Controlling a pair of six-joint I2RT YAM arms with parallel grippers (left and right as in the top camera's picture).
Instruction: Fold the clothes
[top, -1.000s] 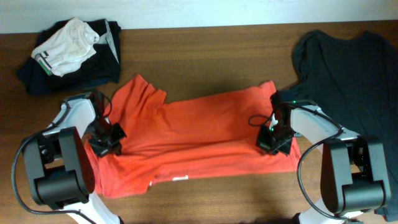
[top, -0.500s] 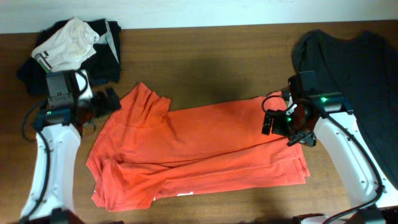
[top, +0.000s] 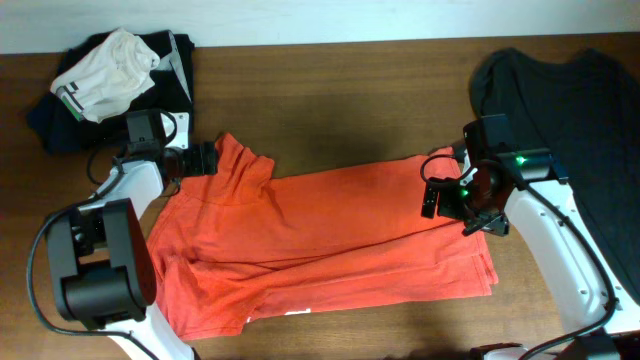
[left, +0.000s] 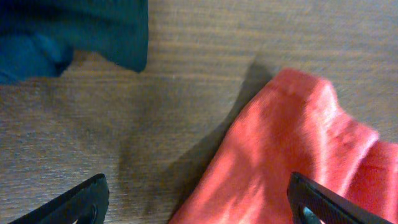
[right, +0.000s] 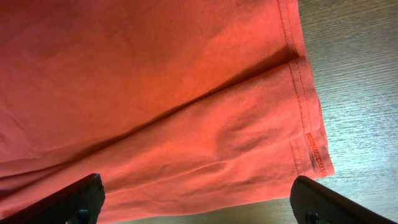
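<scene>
On the brown wooden table (top: 350, 90) the orange T-shirt (top: 320, 240) lies folded over between a clothes pile (top: 110, 85) and a grey shirt (top: 570, 110), with the left gripper (top: 205, 158) and right gripper (top: 440, 197) near its ends, jaws wide apart.

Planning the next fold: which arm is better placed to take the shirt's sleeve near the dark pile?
Likely left: the left fingers, open, sit at that sleeve; the right fingers hang over the opposite hem.
</scene>
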